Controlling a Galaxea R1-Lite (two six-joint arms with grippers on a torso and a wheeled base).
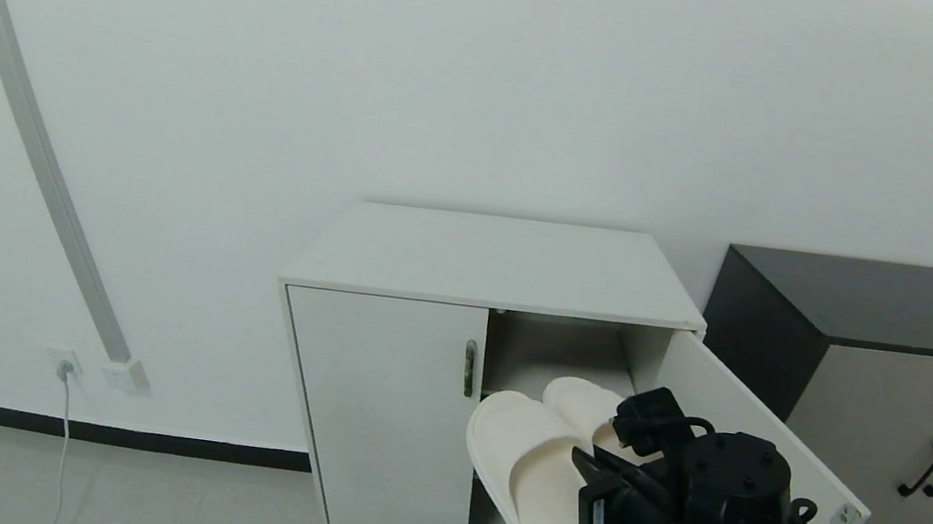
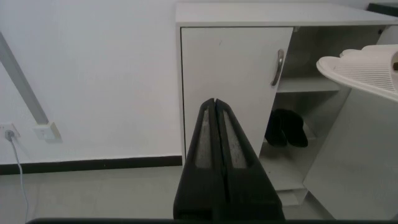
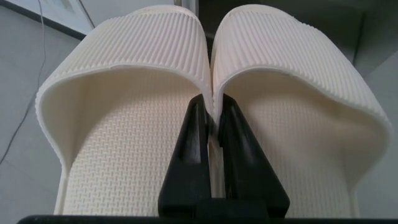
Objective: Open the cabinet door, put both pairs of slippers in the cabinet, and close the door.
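Before the open cabinet (image 1: 493, 261), cream slippers (image 1: 533, 448) held side by side, toes aimed at the upper shelf (image 2: 308, 85); pinched by their touching inner edges in the right gripper (image 3: 213, 107), fingers clamped, evidently to carry both as one; left gripper (image 2: 215, 106) low and apart, fingers closed on nothing; dark pair (image 2: 287, 127) already on the lower shelf (image 2: 283, 158); heels cut off, shelf depth hard to judge.

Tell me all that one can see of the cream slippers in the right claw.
The cream slippers are a pair of foam-like slides with ribbed straps and textured insoles. They lie side by side, inner edges pinched together by the right claw. The pair hangs in air, toes toward the open cabinet.
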